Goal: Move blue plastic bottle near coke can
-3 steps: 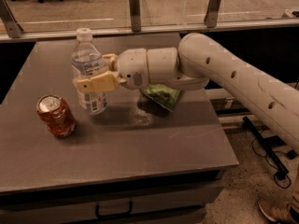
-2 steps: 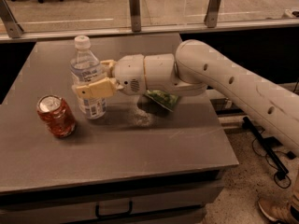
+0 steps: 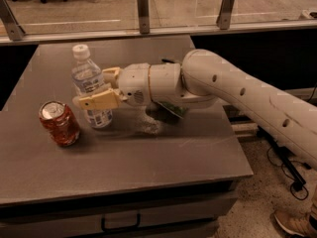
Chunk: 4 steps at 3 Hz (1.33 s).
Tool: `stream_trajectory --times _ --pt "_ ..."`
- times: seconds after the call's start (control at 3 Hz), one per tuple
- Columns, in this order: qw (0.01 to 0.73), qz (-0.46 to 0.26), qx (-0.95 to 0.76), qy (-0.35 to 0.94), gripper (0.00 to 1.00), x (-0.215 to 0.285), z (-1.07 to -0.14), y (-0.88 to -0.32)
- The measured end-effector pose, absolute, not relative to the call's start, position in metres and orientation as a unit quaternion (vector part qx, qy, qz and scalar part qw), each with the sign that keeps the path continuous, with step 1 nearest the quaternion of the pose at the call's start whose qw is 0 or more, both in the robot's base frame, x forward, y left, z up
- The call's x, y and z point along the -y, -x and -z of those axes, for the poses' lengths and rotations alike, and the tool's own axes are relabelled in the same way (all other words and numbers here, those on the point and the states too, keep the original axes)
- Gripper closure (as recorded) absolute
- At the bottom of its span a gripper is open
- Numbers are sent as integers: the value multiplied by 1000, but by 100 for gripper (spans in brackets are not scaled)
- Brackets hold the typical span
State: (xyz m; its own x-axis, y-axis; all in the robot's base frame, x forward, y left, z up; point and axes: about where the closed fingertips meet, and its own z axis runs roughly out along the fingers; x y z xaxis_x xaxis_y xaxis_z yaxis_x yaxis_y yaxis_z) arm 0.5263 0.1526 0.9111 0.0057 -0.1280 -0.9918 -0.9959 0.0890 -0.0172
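Note:
The blue plastic bottle (image 3: 90, 86), clear with a white cap and a white-bluish label, stands upright on the grey table (image 3: 148, 157). The coke can (image 3: 59, 123), red with a silver top, stands just left of it and a little nearer the front, a small gap apart. My gripper (image 3: 94, 87) reaches in from the right. Its tan fingers (image 3: 99, 101) are open around the bottle's middle, one in front of it and one behind.
A green chip bag (image 3: 173, 109) lies on the table under my white arm (image 3: 223, 88), mostly hidden by it. A railing with glass panels (image 3: 143, 9) runs behind the table. The table's right edge drops to the floor, where cables (image 3: 287, 167) lie.
My gripper has lowered the bottle onto the table. The can has not moved.

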Motion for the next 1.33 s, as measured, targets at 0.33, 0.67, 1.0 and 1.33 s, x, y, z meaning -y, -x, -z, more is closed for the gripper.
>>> stream_trajectory --times 0.33,0.67,1.0,1.33 --pt "496 -430 -557 509 0 -149 -911 -529" --pt "497 -423 -566 504 0 -138 -912 -529" --pt "496 -413 -581 496 0 -111 -916 -525" --pt "500 -368 -622 477 0 -61 -918 -525"
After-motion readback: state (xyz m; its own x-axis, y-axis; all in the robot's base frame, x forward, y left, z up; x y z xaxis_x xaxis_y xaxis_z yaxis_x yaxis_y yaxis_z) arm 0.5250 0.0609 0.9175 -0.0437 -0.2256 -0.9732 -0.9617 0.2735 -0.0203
